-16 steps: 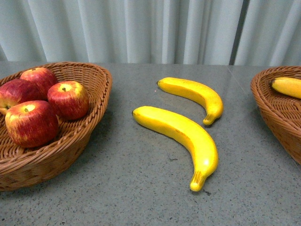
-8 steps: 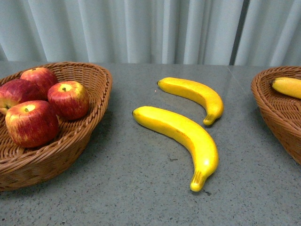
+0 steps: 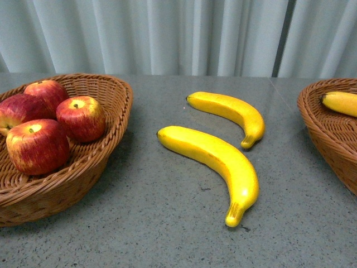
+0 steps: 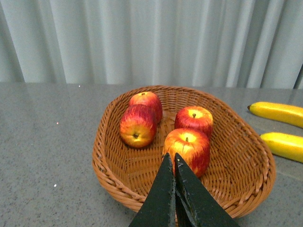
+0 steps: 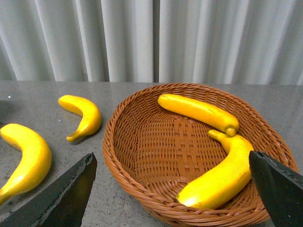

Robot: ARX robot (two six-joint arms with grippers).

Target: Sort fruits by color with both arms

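Note:
Several red apples [image 3: 37, 146] lie in the left wicker basket [image 3: 111, 139]; the left wrist view shows them [image 4: 187, 149] just beyond my left gripper [image 4: 171, 156], which is shut and empty above the basket's near rim [image 4: 118, 191]. Two bananas lie loose on the table, a near one [image 3: 223, 162] and a far one [image 3: 231, 111]. My right gripper [image 5: 170, 161] is wide open over the right basket [image 5: 123, 165], which holds two bananas [image 5: 222, 177] [image 5: 199, 112]. The loose bananas [image 5: 28, 156] [image 5: 85, 116] lie beside that basket. Neither arm shows in the front view.
The grey table [image 3: 167, 223] runs back to a pale curtain [image 3: 167, 33]. The right basket's rim [image 3: 312, 128] shows at the front view's edge with one banana end [image 3: 341, 102] in it.

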